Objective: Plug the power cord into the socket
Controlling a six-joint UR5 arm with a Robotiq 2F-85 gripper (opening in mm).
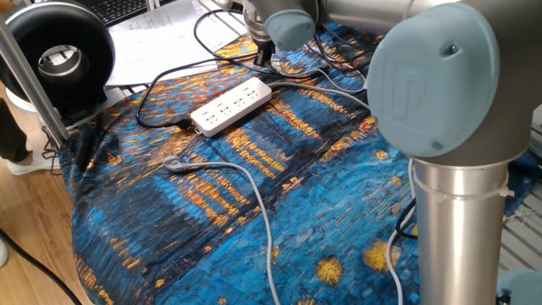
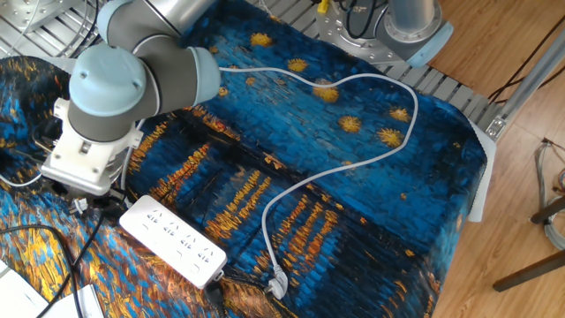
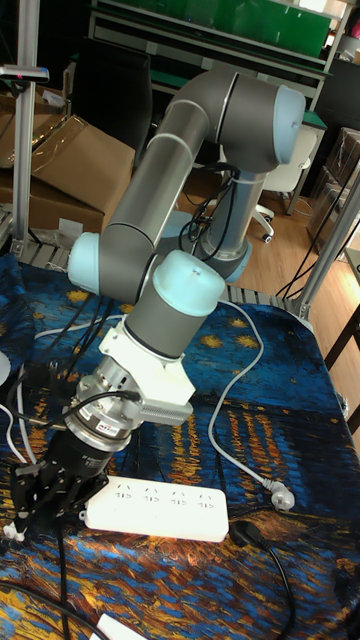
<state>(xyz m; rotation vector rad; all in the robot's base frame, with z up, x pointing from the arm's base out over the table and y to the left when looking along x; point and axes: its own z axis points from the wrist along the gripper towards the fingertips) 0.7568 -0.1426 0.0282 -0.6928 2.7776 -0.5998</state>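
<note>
The socket (image 1: 230, 105) (image 2: 172, 240) (image 3: 155, 510), a long white power strip, lies on the blue patterned cloth with its black lead (image 1: 152, 97) running off one end. My gripper (image 1: 267, 58) (image 3: 40, 515) hangs low just beyond the strip's far end, and in the other fixed view the wrist hides it. A thin white power cord (image 1: 343, 85) runs over the cloth behind the strip. A small white end (image 3: 10, 533) (image 2: 79, 205) shows right at the black fingers. The frames leave unclear whether the fingers hold anything.
A thicker grey cable (image 1: 246, 182) (image 2: 300, 181) with a loose metal end (image 1: 174, 163) curves across the middle of the cloth. A black round device (image 1: 59, 55) and papers (image 1: 161, 42) sit at the back left. My arm's base (image 2: 397, 26) stands at the table edge.
</note>
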